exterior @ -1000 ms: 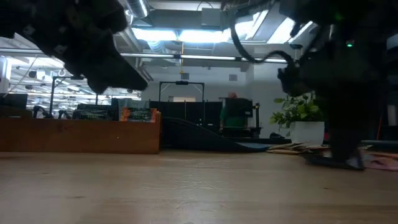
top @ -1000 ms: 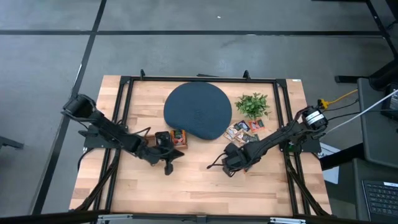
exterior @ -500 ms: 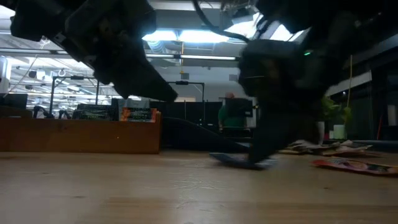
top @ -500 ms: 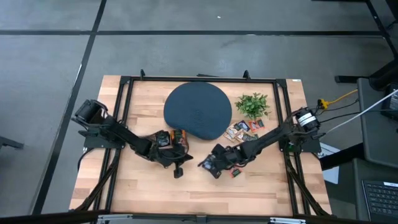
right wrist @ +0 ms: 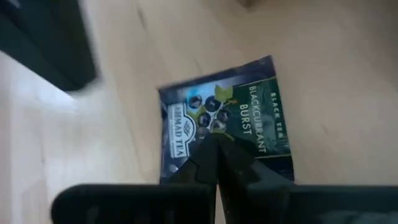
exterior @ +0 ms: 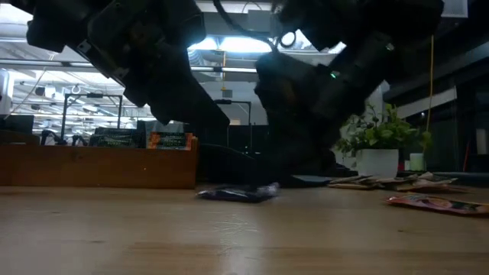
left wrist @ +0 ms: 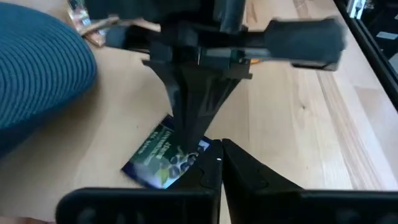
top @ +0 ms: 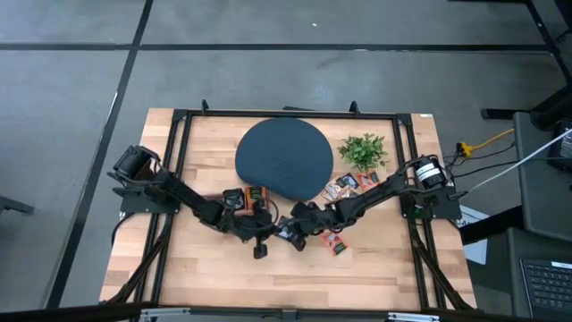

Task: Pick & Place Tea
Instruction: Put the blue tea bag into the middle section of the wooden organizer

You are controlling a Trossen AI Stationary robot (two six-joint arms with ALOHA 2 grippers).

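Note:
A dark blue-green tea sachet [right wrist: 224, 127] lies flat on the wooden table near its middle, also seen in the left wrist view as the sachet [left wrist: 158, 158] and in the low view as the sachet [exterior: 238, 194]. My right gripper [right wrist: 216, 146] is shut, its tip down on the sachet. My left gripper [left wrist: 217, 163] is shut and hangs above the table near the sachet, not touching it. In the high view both grippers seem to meet at the sachet [top: 284, 234]. My right gripper presses its shut fingertips [left wrist: 186, 140] down on the sachet's printed face [right wrist: 239, 124], near its middle. The fingers come slanting down from the table's right side. The sachet lies flat on the table under them.
A round dark blue disc [top: 284, 159] lies at the far middle. A green plant [top: 363, 150] and a heap of sachets [top: 349, 185] are to its right. One orange-red sachet [top: 335, 241] lies loose behind my right gripper, another [top: 256, 195] by the disc.
My right gripper has gone toward the table's left edge and tipped away from straight down, its shut tip sliding the dark sachet along the table from beside the heap to the middle. My left gripper has moved toward the table's right, nearer the sachet.

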